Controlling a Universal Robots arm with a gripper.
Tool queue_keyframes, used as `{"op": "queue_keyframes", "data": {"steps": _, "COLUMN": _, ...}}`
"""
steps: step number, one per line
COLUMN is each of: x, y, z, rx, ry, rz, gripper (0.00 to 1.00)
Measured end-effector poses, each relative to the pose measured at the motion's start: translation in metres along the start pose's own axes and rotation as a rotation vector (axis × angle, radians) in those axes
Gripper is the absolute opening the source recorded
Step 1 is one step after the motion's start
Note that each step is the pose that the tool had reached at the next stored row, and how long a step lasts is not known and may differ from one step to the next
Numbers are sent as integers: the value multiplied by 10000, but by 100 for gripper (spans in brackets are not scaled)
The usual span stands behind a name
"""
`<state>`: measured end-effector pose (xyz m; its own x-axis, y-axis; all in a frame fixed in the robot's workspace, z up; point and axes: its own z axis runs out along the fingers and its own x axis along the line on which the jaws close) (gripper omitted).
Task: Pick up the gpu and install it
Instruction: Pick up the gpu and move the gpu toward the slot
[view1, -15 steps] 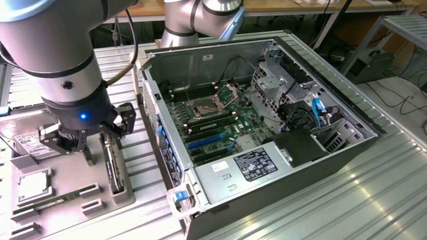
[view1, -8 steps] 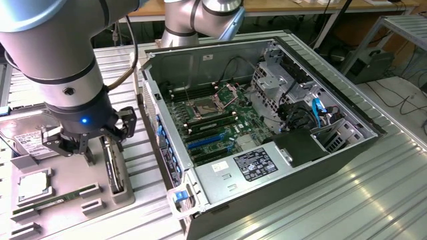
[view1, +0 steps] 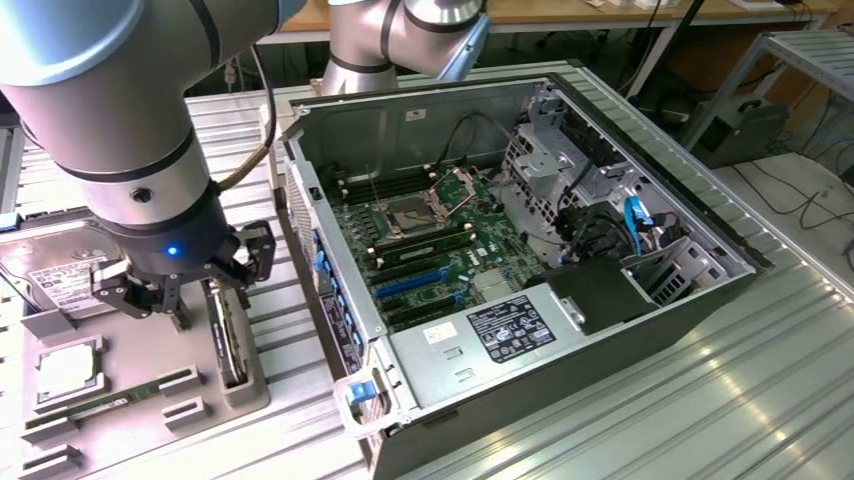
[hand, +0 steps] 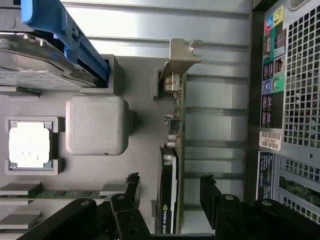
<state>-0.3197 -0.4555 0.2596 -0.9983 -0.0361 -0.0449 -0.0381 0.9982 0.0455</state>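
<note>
Gpu (hand: 170, 165) stands on edge, centred under the spread claw (hand: 170, 179), untouched.

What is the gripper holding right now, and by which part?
Nothing yet. The open gripper straddles the gpu near its cooler end, with a gap on each side.

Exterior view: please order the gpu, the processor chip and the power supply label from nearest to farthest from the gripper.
1. gpu, on edge in the tray, beneath the gripper.
2. Processor chip, farther to the exterior view's left.
3. Power supply label, inside the case.
</note>
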Motion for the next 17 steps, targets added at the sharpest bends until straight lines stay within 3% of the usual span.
{"op": "queue_keyframes", "data": {"steps": 11, "x": 6, "y": -5, "z": 112, "rx": 12, "ry": -137, "rz": 158, "gripper": 60}}
{"op": "queue_keyframes", "data": {"steps": 17, "x": 30, "y": -6, "z": 151, "rx": 16, "ry": -250, "rz": 159, "gripper": 60}}
